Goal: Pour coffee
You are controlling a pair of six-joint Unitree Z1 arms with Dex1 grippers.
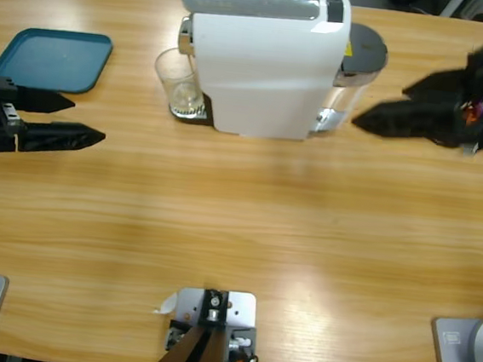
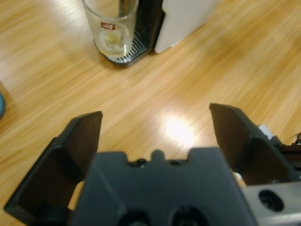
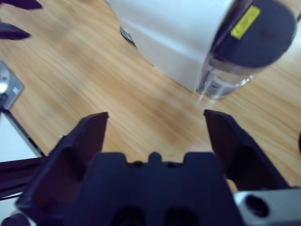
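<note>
A clear glass tumbler stands upright on the black drip tray at the left side of the white coffee machine. In the left wrist view the tumbler bears a red logo and looks clear to its base; coffee is out of view. My left gripper hovers at the table's left edge, pointing right, open and holding nothing, well short of the tumbler. My right gripper is open and holds nothing. It points left at the machine's right side, close to its water tank.
A blue tray lies at the back left, just behind the left gripper. The machine's grey-lidded tank sticks out on its right. Bare wooden table stretches across the front.
</note>
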